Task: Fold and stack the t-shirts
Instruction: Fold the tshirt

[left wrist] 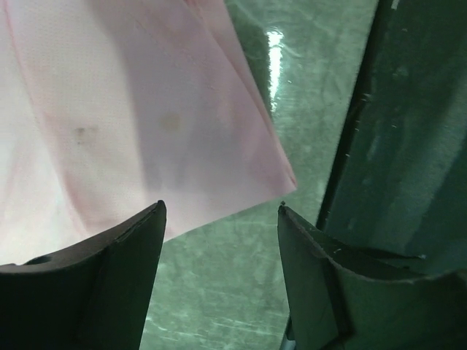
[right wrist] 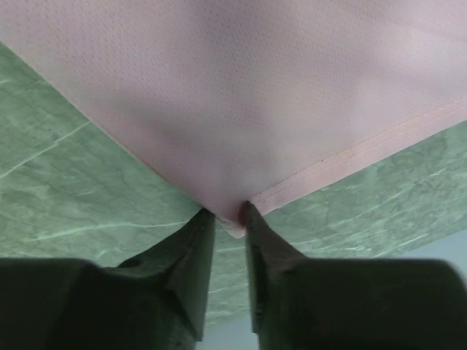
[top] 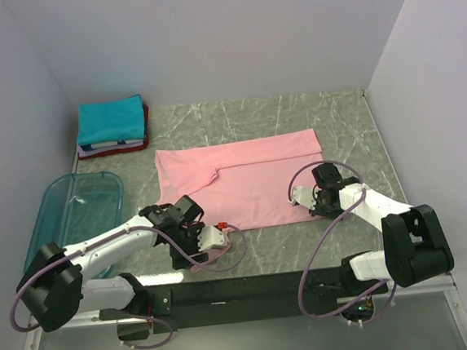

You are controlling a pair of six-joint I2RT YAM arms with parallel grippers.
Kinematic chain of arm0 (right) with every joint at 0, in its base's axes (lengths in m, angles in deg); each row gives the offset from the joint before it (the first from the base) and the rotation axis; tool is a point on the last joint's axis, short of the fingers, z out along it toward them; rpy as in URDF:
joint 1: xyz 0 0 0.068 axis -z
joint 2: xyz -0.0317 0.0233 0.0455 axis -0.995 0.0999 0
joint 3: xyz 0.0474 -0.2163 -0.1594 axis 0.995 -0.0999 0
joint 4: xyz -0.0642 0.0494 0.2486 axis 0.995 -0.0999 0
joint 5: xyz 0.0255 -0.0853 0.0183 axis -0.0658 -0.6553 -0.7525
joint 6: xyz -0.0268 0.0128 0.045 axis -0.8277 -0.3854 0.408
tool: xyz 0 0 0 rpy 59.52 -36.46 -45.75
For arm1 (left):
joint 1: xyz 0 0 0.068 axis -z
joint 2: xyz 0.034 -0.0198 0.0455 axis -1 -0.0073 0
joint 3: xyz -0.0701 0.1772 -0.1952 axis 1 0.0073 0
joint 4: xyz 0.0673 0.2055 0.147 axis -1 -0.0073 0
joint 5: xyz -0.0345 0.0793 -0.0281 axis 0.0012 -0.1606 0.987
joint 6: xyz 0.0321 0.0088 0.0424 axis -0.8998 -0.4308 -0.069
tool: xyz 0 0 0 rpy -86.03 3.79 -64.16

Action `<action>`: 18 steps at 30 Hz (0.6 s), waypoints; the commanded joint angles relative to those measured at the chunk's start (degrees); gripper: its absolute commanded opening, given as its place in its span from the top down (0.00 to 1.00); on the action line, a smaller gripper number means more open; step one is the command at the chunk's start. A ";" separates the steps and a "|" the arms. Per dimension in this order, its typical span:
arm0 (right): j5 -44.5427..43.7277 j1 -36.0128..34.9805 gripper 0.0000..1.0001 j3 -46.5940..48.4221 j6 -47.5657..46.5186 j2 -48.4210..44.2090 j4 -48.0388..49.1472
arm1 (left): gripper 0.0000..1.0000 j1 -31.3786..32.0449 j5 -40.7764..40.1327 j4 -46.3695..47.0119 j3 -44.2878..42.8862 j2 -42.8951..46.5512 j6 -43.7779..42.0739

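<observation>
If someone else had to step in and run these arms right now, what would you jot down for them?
Right gripper: closing on the near right corner of the pink t-shirt.
Left gripper: open, just short of the shirt's near left corner, holding nothing.
Pink shirt lies partly folded on the table.
Done: a folded stack, teal on top, at the far left.
Left: finish folding the pink shirt and stack it.

- From overhead we see even, soft light on the green marbled tabletop (top: 293, 112), with only faint shadows beneath the arms.
- A white glare streak lies on that tabletop just beyond the light pink cloth t-shirt (left wrist: 131, 109) in the left wrist view.
- Both wrist views are soft; the dark fingers (right wrist: 186, 270) nearest the lens blur.
</observation>
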 commanded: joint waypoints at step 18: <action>-0.22 -0.05 1.00 1.20 -1.06 1.29 1.88 | 0.61 4.71 -5.57 5.66 2.97 -8.04 0.68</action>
